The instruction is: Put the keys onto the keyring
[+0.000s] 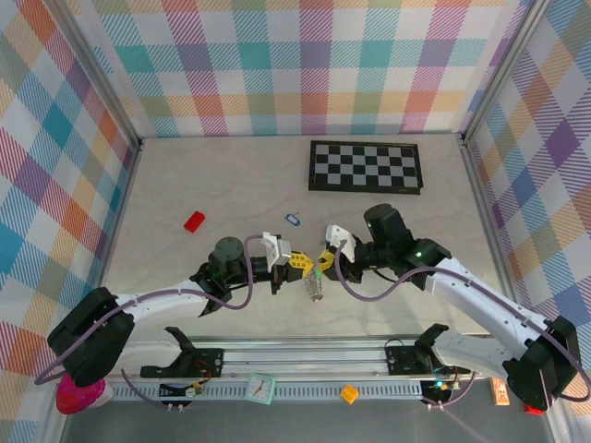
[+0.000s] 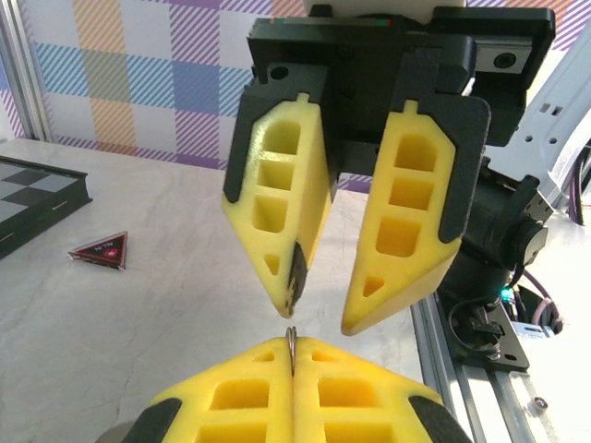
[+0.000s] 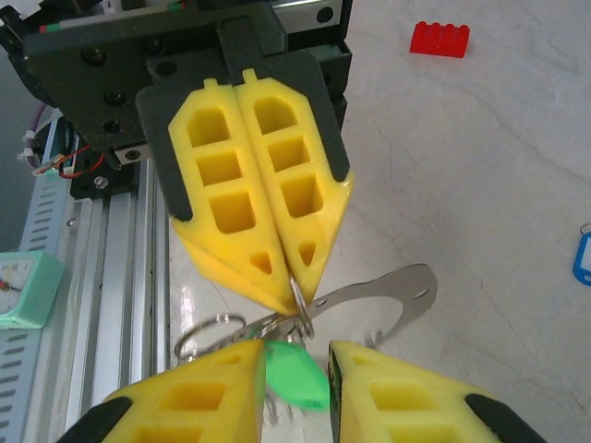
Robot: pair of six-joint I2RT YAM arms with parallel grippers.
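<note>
Left pincer (image 3: 295, 293) clamps the half-hidden keyring (image 1: 314, 289); right pincer (image 2: 321, 314) gapes empty. Two keys: green key (image 3: 295, 377) beside the ring, blue key (image 1: 293, 220) at twelve o'clock.

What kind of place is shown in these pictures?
Probably a robot test booth: plaid walls enclose a table, two arms are bolted to a rail at its edge, and props like a chequered board and red block lie on it.

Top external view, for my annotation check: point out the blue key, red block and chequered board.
blue key (image 1: 293, 221), top external view, its pale centre.
red block (image 1: 194, 221), top external view, its middle.
chequered board (image 1: 365, 166), top external view, a central square.
</note>
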